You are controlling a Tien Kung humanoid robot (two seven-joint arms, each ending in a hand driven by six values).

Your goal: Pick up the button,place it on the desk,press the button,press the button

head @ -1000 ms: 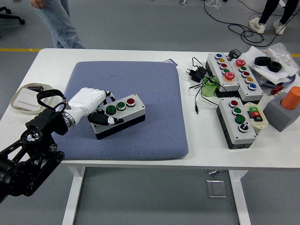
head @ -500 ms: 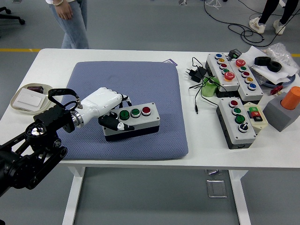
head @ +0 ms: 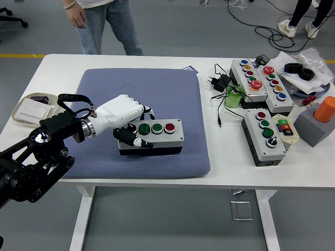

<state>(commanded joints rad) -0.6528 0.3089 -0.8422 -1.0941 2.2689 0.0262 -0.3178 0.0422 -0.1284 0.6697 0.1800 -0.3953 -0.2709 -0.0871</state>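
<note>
Button box [head: 157, 136] held just above blue pad [head: 172, 94], three buttons up; rigid plastic casing, likely light, smooth sides, probably slippery; best held across left end, clear of buttons. Left hand [head: 125, 121] wrapped round that end, fingers curled over far side, thumb [head: 134, 139] on front face, firm grasp

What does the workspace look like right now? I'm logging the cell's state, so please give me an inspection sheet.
Surface: white table with a blue mat.
Job's things: button box held just above the mat.
Clutter: more button boxes, tray, orange cylinder.
Grippers: left hand shut on the button box's left end; right hand nothing seen.
Cables: black cable with plug.
Surroundings: person beyond the far edge.
</note>
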